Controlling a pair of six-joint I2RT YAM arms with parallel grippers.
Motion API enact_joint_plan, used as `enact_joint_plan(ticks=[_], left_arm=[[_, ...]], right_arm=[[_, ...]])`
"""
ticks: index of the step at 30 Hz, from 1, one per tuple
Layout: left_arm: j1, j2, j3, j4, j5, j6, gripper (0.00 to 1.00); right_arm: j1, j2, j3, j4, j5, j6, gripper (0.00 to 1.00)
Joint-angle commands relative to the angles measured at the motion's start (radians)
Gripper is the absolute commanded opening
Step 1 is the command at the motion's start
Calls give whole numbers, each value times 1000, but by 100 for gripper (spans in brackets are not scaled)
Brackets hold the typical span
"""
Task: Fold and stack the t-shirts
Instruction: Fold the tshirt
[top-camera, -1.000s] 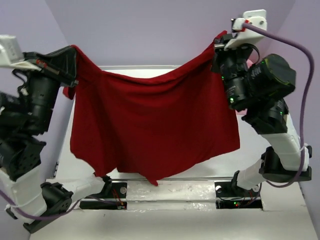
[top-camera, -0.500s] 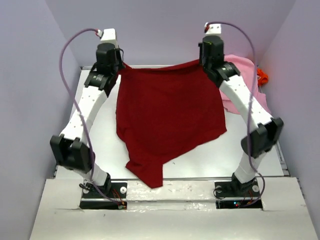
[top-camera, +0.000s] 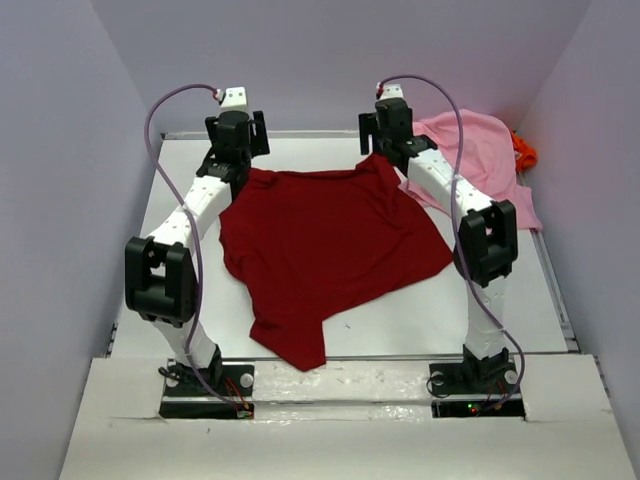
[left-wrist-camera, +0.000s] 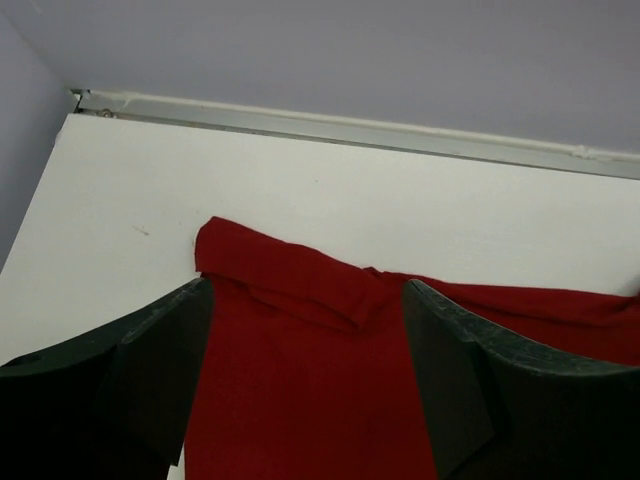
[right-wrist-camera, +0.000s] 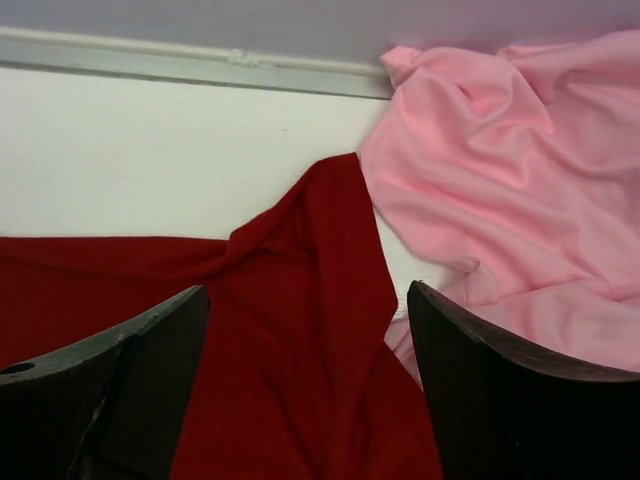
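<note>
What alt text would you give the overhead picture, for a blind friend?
A dark red t-shirt lies spread on a white table, the left hand and right hand open at its far corners. A pink t-shirt and a bit of orange cloth lie crumpled at far right.

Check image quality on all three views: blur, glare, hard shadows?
Top external: even diffuse light, sharp, only soft shadows on the table; no glare. Left wrist: dark red shirt crisp, left gripper fingers near the lens, dark with little detail. Right wrist: pink shirt bright but folds readable, not blown out; right gripper fingers likewise dark.
</note>
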Motion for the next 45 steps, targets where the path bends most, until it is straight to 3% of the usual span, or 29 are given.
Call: enact_joint_plan(ticks=[1, 6, 10, 13, 14, 18, 19, 23, 29, 35, 41, 45], left_arm=[[-55, -202, -63, 58, 15, -32, 86], [-216, -437, -169, -18, 1, -38, 86], [-239, -549, -252, -133, 67, -110, 86], [-289, -654, -374, -134, 85, -148, 87], [-302, -690, -393, -144, 90, -182, 91], [-409, -738, -463, -176, 69, -223, 97], [-461, -747, -503, -189, 6, -239, 98], [-524, -790, -587, -204, -19, -292, 98], [-550, -885, -745, -186, -18, -375, 98], [-586, -913, -769, -181, -31, -382, 98], [-589, -881, -737, -201, -35, -354, 98], [-610, -823, -750, -219, 25, -386, 98]], right_arm=[[-4, -236, -137, 118, -67, 54, 86], [-4, -498, -387, 123, -84, 91, 85], [10, -592, -467, 27, -102, 154, 82], [21, -667, -576, 22, -84, 171, 81], [21, -684, -632, 17, -67, 177, 80], [21, -759, -751, 6, -82, 249, 80], [21, -781, -774, 3, -105, 282, 80], [21, -837, -890, -6, -56, 339, 80], [21, -903, -1007, -55, 91, 431, 80], [10, -939, -1058, -153, 169, 563, 79], [-82, -979, -1141, -158, 53, 655, 78], [-91, -927, -1135, -144, 83, 636, 78]])
